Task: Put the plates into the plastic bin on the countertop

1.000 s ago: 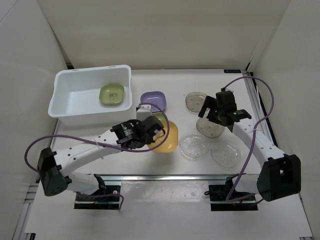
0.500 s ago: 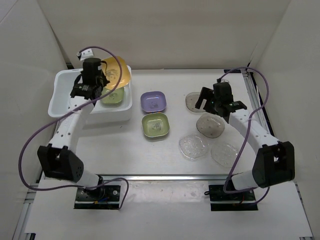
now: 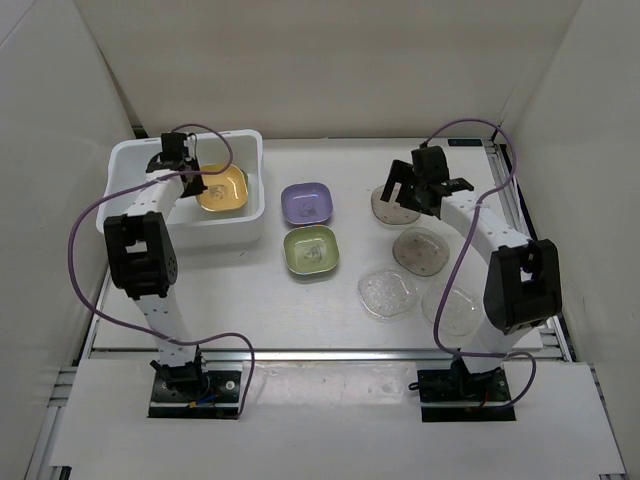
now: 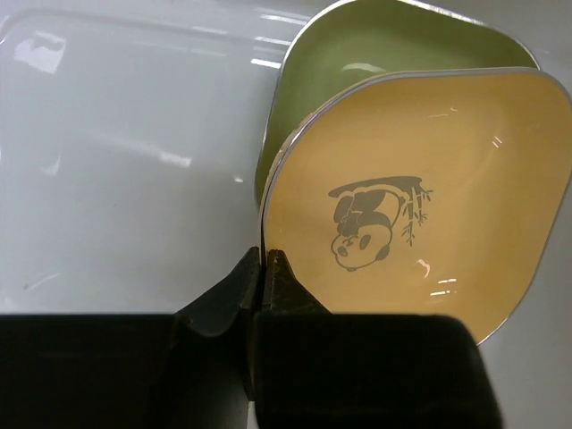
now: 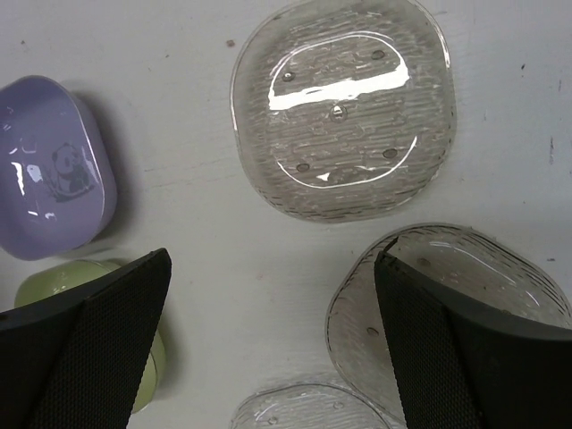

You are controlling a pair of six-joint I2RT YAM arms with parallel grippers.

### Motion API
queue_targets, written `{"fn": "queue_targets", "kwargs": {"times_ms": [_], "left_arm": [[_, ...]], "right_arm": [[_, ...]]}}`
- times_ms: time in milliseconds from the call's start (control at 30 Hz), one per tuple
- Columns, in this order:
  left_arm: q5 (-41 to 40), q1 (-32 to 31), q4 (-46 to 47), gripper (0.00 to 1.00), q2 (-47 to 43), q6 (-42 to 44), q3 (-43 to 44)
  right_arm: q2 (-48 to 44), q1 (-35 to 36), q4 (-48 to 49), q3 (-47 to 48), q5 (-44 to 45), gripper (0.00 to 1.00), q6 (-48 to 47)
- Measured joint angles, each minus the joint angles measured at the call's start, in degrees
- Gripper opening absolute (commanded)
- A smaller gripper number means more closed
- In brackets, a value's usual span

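I'm gripping the rim of the yellow plate [image 4: 420, 197] with the left gripper [image 4: 265, 259], its jaws pinched shut on it. The plate is sitting inside the bin [image 3: 130, 152], over a green plate [image 4: 393, 45]. The right gripper [image 5: 268, 357] is hanging wide open and holding nothing, above a clear plate [image 5: 344, 107] on the countertop [image 3: 250, 290], near the purple plate [image 3: 306, 202].

The left arm [image 3: 148, 245] is stretching far forward, its left claw [image 4: 266, 256] pinching tight. The right claw [image 5: 273, 259] is hanging downward, gaping wide.
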Motion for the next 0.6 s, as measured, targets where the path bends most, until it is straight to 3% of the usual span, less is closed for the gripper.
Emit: {"fn": "queue_targets", "kwargs": {"times_ms": [133, 467, 567, 600], "left_arm": [[2.0, 0.0, 0.4, 0.1, 5.7, -0.2, 4.8], [0.8, 0.0, -4.0, 0.66, 14.2, -2.5, 17.0], [0.5, 0.0, -4.8, 0.95, 13.5, -3.1, 17.6], [0.3, -0.1, -5.1, 0.99, 13.0, -3.1, 17.6]], "right_arm": [[1.6, 0.0, -0.1, 1.9, -0.1, 0.96, 0.0], [2.3, 0.6, -0.8, 2.7, 0.1, 0.99, -0.3], [2.3, 1.2, -0.9, 2.7, 0.4, 0.99, -1.1], [2.3, 1.5, -0.8, 2.7, 0.5, 0.99, -1.5]]}}
